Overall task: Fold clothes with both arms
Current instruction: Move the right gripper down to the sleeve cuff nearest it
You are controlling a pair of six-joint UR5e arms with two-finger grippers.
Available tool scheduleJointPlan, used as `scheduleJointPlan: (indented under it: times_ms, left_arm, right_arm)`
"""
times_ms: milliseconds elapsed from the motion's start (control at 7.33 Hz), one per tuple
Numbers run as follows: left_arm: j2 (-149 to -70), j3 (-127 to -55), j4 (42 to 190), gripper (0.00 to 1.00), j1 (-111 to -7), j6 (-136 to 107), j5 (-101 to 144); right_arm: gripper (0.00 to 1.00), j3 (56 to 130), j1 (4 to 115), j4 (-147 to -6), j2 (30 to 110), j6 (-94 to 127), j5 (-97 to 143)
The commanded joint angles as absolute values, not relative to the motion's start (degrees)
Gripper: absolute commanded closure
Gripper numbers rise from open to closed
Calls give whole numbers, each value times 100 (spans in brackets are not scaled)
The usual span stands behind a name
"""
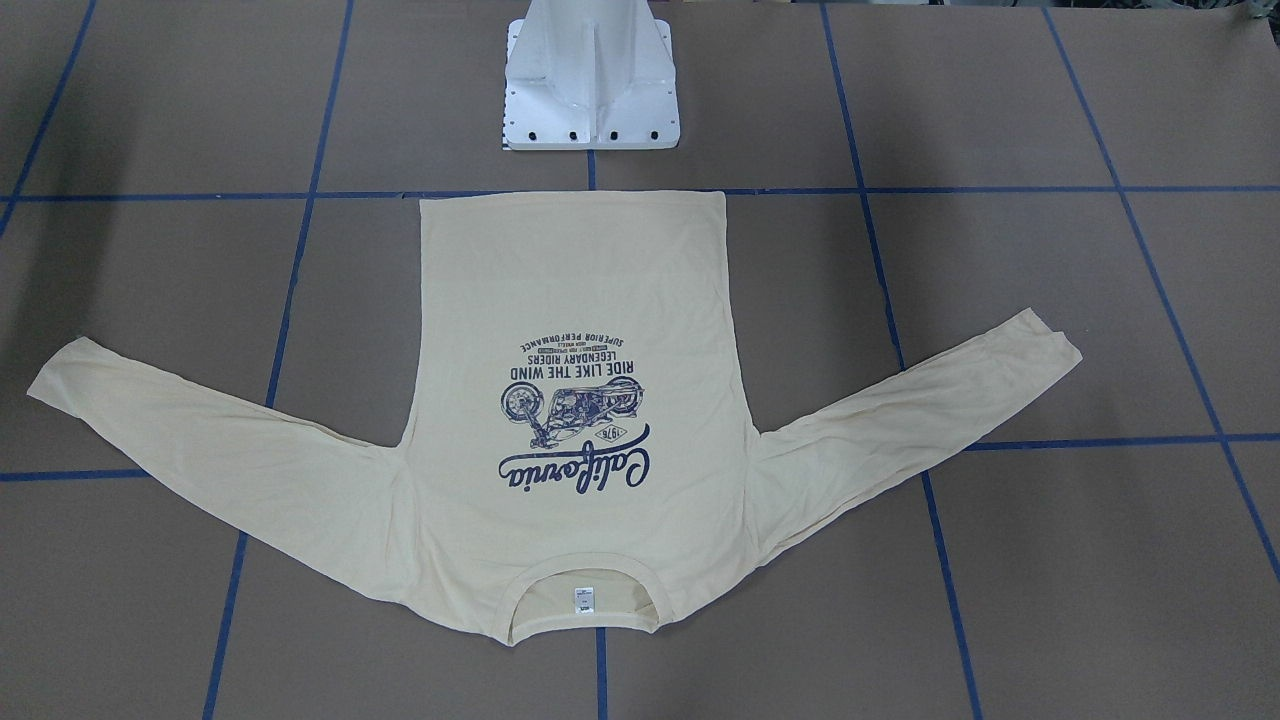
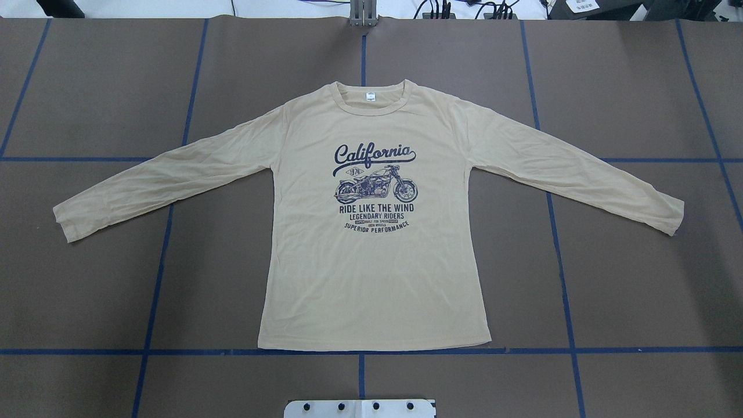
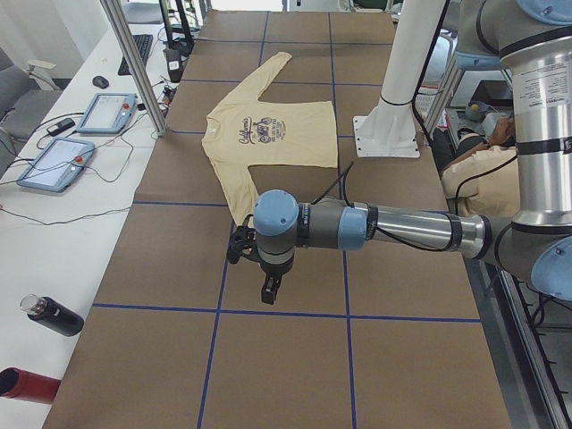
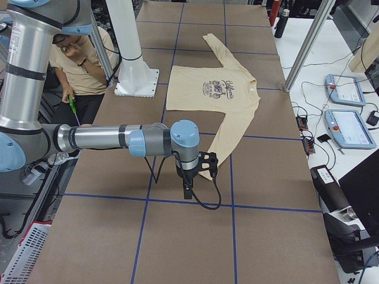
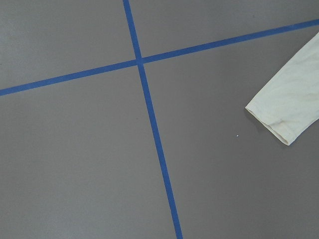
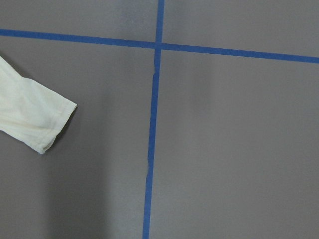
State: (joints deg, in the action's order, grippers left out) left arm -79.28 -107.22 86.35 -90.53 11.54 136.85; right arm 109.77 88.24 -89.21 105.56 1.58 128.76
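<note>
Here, a wide table covered in matte brown paper and gridded with blue tape holds a pale cream-yellow long-sleeved T-shirt at its centre. The thin fabric lies flat, front up, with its straight hem near the white pedestal base, its collar on the far side and its sleeves angled out left and right. The grey-silver jointed left arm and right arm each hang over paper just beyond a cuff. Whether the black left gripper or right gripper is spread or closed, I cannot tell. The shirt bears a navy motorcycle print, a ribbed round collar and a small white tag.
</note>
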Motion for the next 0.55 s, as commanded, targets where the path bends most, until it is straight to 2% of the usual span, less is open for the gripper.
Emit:
scheduleJointPlan:
  times_ms: [0,409]
  left_arm:
    - [-7936,-10749,8640,0,-9044,1177,13693]
    - [-7937,-10881,9233,0,-9035,1195,13632]
  right_arm:
    - [0,10978,8824,-8921,10556,167,12876]
    - [0,10995,8824,-8921,10556,184,12876]
